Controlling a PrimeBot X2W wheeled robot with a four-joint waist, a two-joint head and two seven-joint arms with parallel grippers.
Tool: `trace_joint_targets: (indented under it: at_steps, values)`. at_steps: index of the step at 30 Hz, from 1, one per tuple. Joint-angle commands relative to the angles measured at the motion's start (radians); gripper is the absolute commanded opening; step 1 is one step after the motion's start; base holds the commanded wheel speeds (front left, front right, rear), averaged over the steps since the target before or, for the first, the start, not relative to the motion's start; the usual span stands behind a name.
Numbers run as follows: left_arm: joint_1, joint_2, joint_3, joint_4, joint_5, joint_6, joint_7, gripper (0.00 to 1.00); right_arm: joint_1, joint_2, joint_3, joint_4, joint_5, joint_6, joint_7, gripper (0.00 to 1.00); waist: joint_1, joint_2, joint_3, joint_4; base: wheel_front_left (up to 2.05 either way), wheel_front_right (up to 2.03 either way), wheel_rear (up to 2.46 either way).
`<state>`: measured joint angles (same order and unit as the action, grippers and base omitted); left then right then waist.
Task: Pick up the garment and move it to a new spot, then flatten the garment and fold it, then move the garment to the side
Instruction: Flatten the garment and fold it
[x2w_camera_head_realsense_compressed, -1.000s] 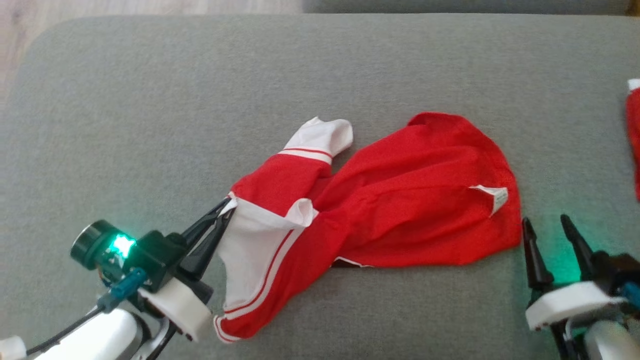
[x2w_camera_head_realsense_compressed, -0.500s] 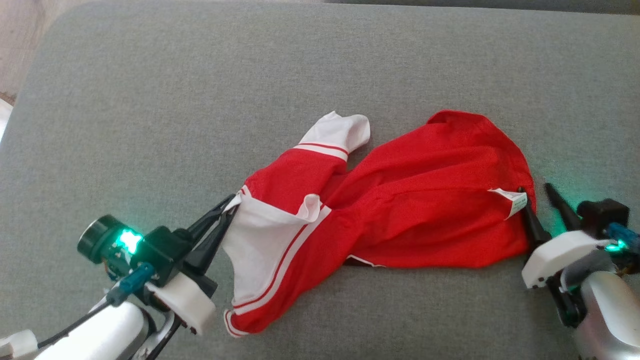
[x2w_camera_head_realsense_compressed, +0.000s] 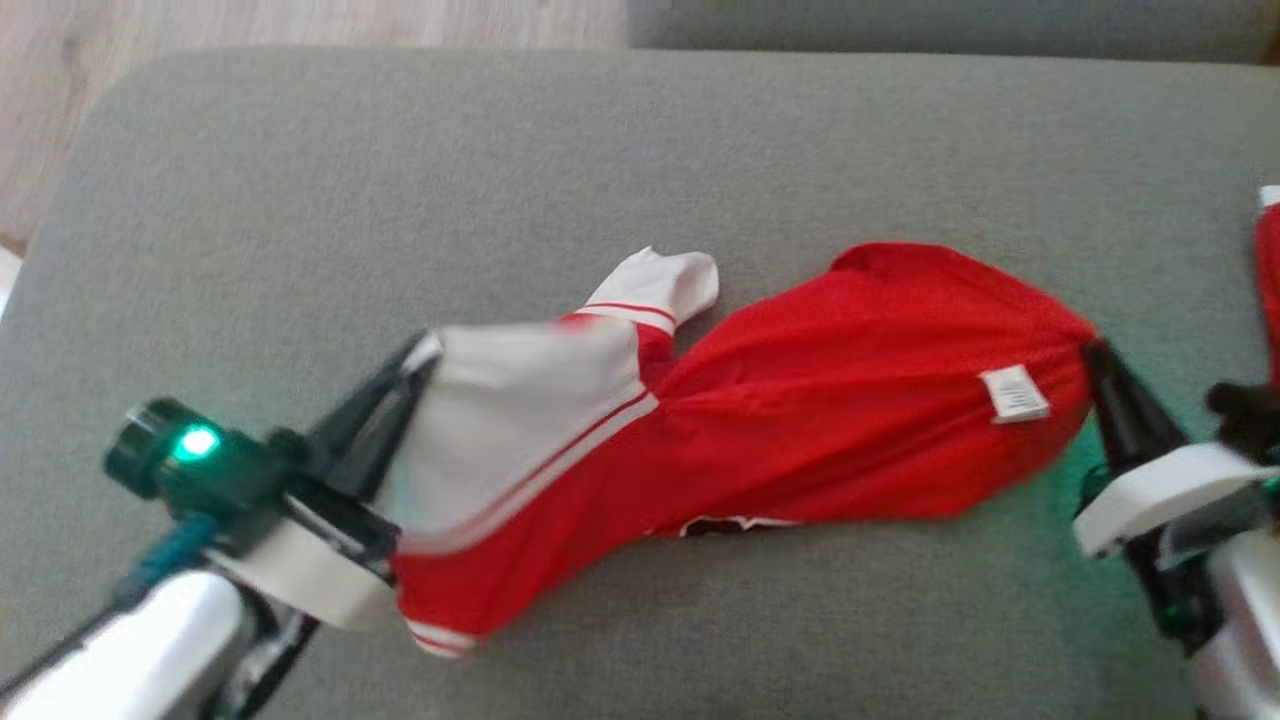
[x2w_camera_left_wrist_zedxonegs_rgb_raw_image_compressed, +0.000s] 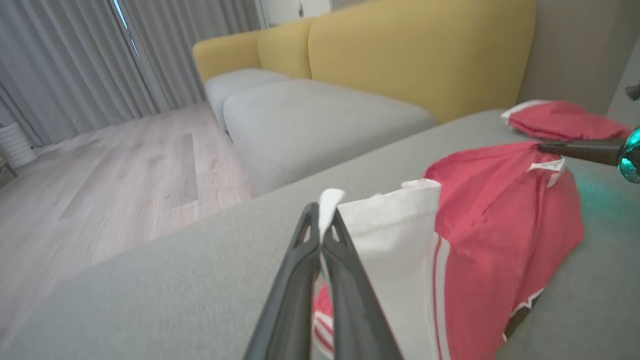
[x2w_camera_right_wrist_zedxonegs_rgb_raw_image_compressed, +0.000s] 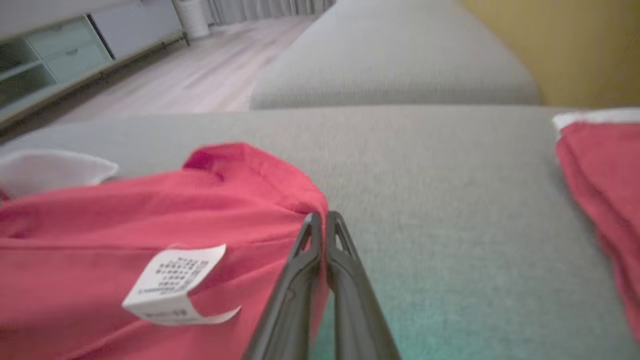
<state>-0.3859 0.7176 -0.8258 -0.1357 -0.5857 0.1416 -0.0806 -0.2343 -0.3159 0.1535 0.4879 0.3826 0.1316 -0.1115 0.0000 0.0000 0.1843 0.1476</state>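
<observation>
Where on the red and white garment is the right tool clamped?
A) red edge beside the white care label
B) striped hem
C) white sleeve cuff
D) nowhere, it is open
A: the right tool is shut on the red and white garment at its red edge, beside the white care label.

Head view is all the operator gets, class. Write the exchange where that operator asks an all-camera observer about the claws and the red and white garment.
Operator: Is the left claw gripping cloth?
Observer: Yes. Its wrist view shows it shut on the white edge of the garment, with a white tab poking past the tips.
Operator: And the right claw?
Observer: Its wrist view shows it shut on the red hem, near the label.
Operator: What lies beyond the cushion?
Observer: A yellow sofa back and grey curtains.
</observation>
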Motion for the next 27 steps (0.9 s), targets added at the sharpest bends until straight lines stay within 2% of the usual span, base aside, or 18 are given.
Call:
trace_joint_targets:
  at_steps: [1, 8, 10, 17, 22, 25, 27]
  values:
    - [-0.052, 0.057, 0.090, -0.039, -0.031, -0.012, -0.037, 0.00, 0.010, -0.053, -0.007, -0.100, 0.052, -0.001, 0.019, 0.00, 0.0000, 0.0000, -0.031, -0.025, 0.00, 0.00, 0.00]
    - [-0.103, 0.136, 0.205, -0.078, -0.116, -0.072, -0.102, 0.00, 0.070, -0.185, -0.098, -0.442, 0.238, -0.001, 0.187, 0.00, 0.0000, 0.0000, -0.110, -0.094, 0.00, 0.00, 0.00]
    - [-0.114, 0.145, 0.220, -0.084, -0.125, -0.080, -0.107, 0.00, 0.077, -0.204, -0.120, -0.487, 0.260, -0.001, 0.217, 0.00, 0.0000, 0.0000, -0.119, -0.104, 0.00, 0.00, 0.00]
    - [-0.209, 0.180, 0.299, -0.117, -0.194, -0.138, -0.111, 0.00, 0.034, -0.265, -0.314, -0.704, 0.331, -0.001, 0.372, 0.00, 0.0000, 0.0000, -0.148, -0.165, 0.00, 0.00, 0.00]
    - [-0.353, 0.168, 0.321, -0.103, -0.219, -0.186, -0.061, 0.00, -0.102, -0.321, -0.344, -0.738, 0.297, -0.001, 0.420, 0.00, 0.0000, 0.0000, -0.126, -0.190, 0.00, 0.00, 0.00]
    - [-0.480, 0.140, 0.299, -0.044, -0.196, -0.217, -0.009, 0.00, -0.217, -0.340, -0.303, -0.685, 0.260, -0.001, 0.435, 0.00, 0.0000, 0.0000, -0.084, -0.190, 0.00, 0.00, 0.00]
    - [-0.626, 0.096, 0.255, 0.060, -0.140, -0.241, 0.038, 0.00, -0.342, -0.344, -0.233, -0.589, 0.232, -0.001, 0.437, 0.00, 0.0000, 0.0000, -0.019, -0.184, 0.00, 0.00, 0.00]
